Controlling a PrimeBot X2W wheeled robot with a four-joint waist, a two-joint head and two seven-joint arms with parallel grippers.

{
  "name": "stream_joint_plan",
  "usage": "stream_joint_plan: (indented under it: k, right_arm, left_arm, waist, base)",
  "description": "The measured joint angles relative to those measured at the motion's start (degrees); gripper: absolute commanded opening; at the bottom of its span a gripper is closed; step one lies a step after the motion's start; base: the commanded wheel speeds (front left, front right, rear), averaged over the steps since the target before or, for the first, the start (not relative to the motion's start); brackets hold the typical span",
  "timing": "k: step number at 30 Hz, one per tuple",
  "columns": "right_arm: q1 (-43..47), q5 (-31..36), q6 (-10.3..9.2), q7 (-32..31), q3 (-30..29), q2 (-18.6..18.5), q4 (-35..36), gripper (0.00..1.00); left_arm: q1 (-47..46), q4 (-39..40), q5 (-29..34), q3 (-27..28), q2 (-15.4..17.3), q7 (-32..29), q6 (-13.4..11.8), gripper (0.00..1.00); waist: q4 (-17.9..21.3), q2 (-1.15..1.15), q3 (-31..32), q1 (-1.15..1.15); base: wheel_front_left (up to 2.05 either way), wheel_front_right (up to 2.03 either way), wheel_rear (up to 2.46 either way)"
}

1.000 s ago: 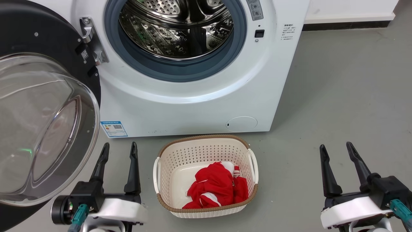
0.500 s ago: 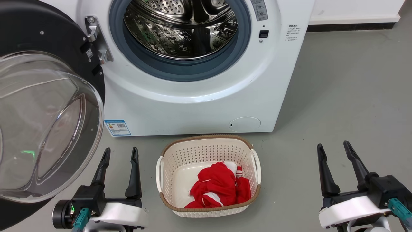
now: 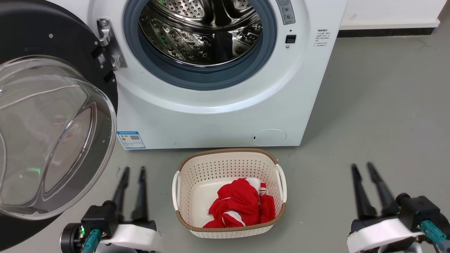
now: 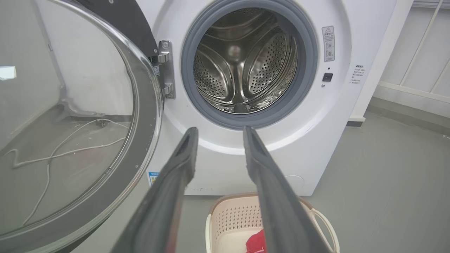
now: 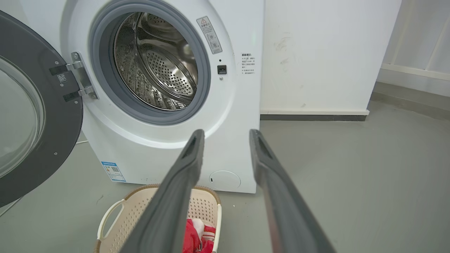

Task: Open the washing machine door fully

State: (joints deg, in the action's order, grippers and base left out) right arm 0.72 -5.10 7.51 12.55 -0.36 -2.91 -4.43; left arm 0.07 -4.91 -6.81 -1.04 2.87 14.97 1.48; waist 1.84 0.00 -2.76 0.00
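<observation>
You can see the washing machine door (image 3: 52, 133) standing wide open, just left of your left pincer (image 3: 134, 171), not touching. Your right pincer (image 3: 361, 166) is far off. Both gape a little, holding nothing

The left gripper (image 3: 133, 171), black with two long dark fingers (image 3: 141, 196), sat low on the robot's left. Its fingers pointed forward with a small gap between them and held nothing. The right gripper (image 3: 361, 166) sat the same way on the right, also empty.
</observation>
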Motion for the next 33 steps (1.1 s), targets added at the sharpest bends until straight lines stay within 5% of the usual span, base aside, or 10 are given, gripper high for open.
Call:
stream_joint_plan:
  k: [33]
  right_arm:
    - [-1.7, -35.3, 0.00, -5.7, -0.3, -1.1, -3.6, 0.00]
  left_arm:
    - [-1.5, -3.8, -32.9, 2.9, 0.0, -8.3, 2.1, 0.00]
  waist:
    - [-0.5, 0.00, 0.7, 0.00]
  base:
    - [0.00, 0.00, 0.00]
